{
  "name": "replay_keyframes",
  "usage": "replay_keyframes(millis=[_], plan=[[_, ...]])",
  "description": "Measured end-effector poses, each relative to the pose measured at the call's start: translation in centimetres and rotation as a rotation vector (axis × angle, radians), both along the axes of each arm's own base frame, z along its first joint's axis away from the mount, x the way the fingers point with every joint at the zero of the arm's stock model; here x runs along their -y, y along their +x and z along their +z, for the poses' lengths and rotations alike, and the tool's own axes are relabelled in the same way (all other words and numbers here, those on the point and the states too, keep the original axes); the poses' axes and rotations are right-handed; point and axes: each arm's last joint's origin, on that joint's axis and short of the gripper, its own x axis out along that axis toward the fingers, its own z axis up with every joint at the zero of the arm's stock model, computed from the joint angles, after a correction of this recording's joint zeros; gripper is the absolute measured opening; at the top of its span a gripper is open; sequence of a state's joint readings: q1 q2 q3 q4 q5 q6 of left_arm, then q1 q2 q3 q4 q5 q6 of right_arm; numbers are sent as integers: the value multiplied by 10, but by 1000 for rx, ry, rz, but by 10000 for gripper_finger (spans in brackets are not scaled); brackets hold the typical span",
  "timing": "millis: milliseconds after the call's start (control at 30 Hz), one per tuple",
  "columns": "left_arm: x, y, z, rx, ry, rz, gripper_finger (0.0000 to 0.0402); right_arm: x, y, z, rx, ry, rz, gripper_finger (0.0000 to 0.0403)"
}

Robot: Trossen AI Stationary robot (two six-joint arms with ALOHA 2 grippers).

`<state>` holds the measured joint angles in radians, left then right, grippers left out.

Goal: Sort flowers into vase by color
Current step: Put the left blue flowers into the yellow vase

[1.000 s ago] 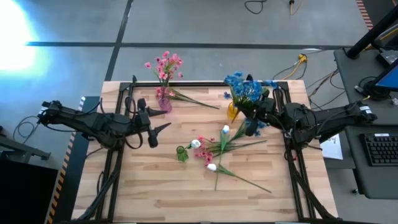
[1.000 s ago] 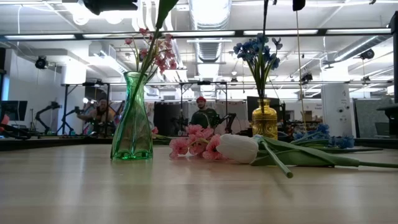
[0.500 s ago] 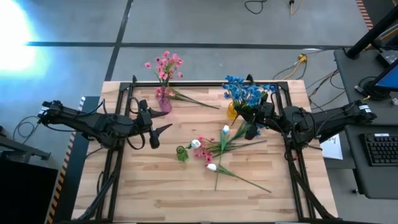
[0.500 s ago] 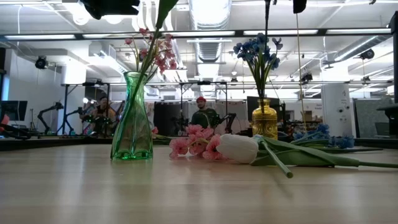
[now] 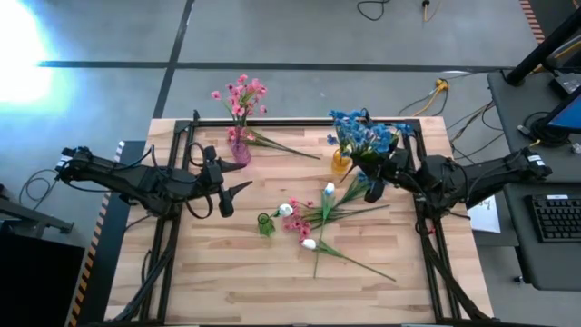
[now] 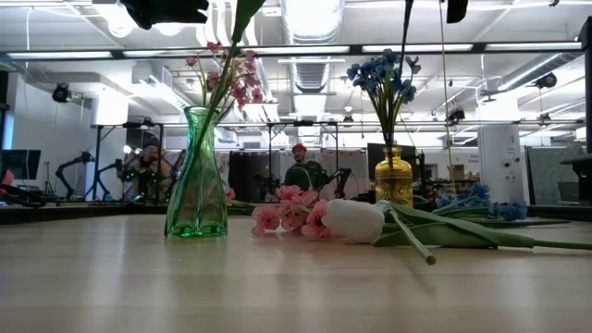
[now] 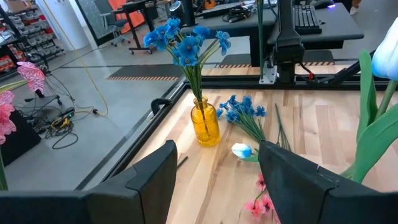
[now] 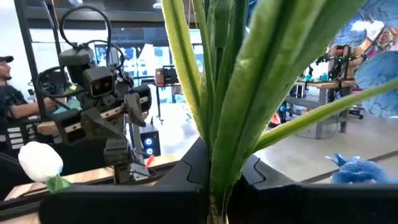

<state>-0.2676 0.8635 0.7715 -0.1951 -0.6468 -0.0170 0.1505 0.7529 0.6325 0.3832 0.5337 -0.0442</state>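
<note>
My right gripper (image 5: 370, 189) (image 8: 217, 180) is shut on a blue flower sprig, whose blossoms (image 5: 368, 136) show over the yellow vase (image 5: 340, 162). That vase (image 7: 205, 124) holds other blue flowers by their stems. In the low view the held stem (image 6: 404, 28) slants down toward the vase (image 6: 393, 180); where its lower end lies I cannot tell. My left gripper (image 5: 231, 195) (image 7: 214, 174) waits open and raised at the table's left, pointing toward the yellow vase. My right gripper pinches the sprig's bundled green stems and leaves (image 8: 214, 186) between its two fingers. The fingers come about level from the table's right side and lie across the stems. The sprig stands upright, clear of the table, leaves and blue blossoms (image 8: 379, 68) rising above the fingers.
A pink vase (image 5: 241, 150) with pink flowers stands far left, a pink sprig (image 5: 283, 145) lying beside it. A green vase (image 5: 266, 224) holds a white tulip (image 7: 385, 56). Loose white and pink flowers (image 5: 313, 222) lie mid-table, loose blue ones (image 7: 245, 112) by the yellow vase. People sit beyond the table.
My right gripper has drawn slightly toward the table's right edge with the blue sprig. In the low view the held stem has tipped from upright to slanting, its upper part leaning right.
</note>
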Motion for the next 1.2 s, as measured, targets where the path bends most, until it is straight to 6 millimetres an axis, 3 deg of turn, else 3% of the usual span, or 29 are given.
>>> replay_keyframes(millis=[400,633,967,1200], plan=[[0,1,-1,-7,6,0,211,9,-7,-20,60,36,-333,15],[0,1,-1,-7,8,1,211,20,-12,-41,70,108,-532,15],[0,1,-1,-6,9,1,211,42,-3,-59,97,184,-626,15],[0,1,-1,-8,12,0,211,53,6,-61,135,168,-607,15]])
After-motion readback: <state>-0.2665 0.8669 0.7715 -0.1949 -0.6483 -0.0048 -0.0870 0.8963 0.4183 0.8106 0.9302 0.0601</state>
